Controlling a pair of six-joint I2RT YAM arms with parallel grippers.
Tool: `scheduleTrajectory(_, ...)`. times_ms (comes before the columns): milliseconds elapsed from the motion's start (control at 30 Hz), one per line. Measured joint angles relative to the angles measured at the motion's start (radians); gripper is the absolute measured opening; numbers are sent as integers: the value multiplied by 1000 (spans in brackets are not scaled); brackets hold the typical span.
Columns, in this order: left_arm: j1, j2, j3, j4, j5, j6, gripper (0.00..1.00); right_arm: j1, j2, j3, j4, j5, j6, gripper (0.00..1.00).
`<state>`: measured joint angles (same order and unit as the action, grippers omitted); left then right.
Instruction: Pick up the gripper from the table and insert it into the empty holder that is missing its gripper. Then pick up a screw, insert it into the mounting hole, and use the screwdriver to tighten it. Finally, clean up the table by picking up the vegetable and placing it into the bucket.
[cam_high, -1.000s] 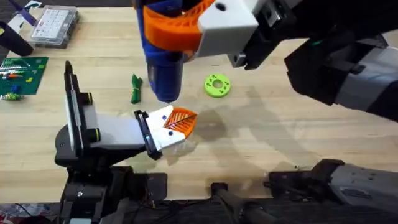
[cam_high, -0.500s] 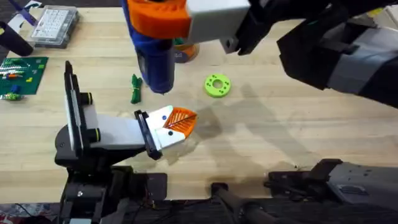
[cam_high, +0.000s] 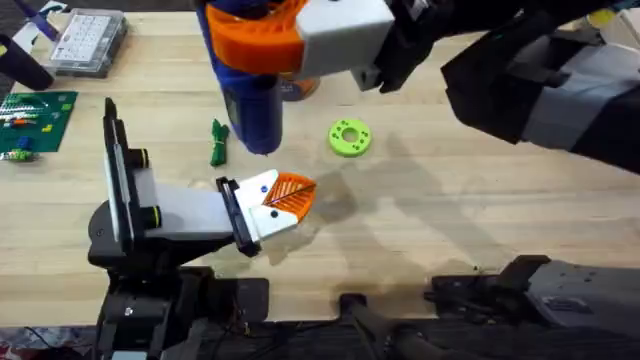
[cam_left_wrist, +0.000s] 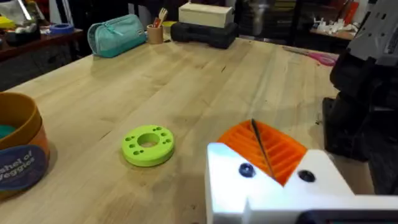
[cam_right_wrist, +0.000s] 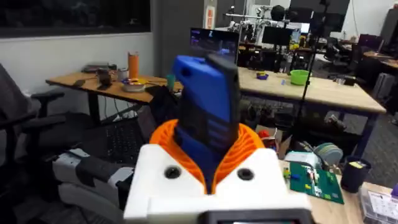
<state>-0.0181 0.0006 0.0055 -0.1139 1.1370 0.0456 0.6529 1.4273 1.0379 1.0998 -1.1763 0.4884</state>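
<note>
The blue screwdriver (cam_high: 252, 105) is gripped upright in the right gripper (cam_high: 262, 35), held above the table (cam_high: 450, 230) with its tip hanging over the left gripper (cam_high: 283, 200), whose orange pads (cam_left_wrist: 273, 149) are pressed together with nothing between them. The vegetable (cam_high: 218, 142) lies on the table beside the screwdriver, the bucket (cam_left_wrist: 18, 146) is seen near the lime-green ring (cam_high: 349, 137).

The vegetable (cam_high: 219, 142) lies left of the ring (cam_high: 349, 137) on the table (cam_high: 450, 230); the bucket (cam_high: 298, 87) behind — between them.
</note>
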Motion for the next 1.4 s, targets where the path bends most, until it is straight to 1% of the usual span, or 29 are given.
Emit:
scheduleTrajectory(800, 0, 0, 0, 0, 0, 0, 18, 43, 0, -118, -2, 20, -97, 27)
scheduleTrajectory(1033, 0, 0, 0, 0, 0, 0, 18, 50, 3, -124, -1, 30, -109, 27)
scheduleTrajectory(1267, 0, 0, 0, 0, 0, 0, 18, 67, 46, -125, 1, 32, -120, 27)
scheduleTrajectory(1400, 0, 0, 0, 0, 0, 0, 18, 69, 50, -125, 0, 32, -123, 27)
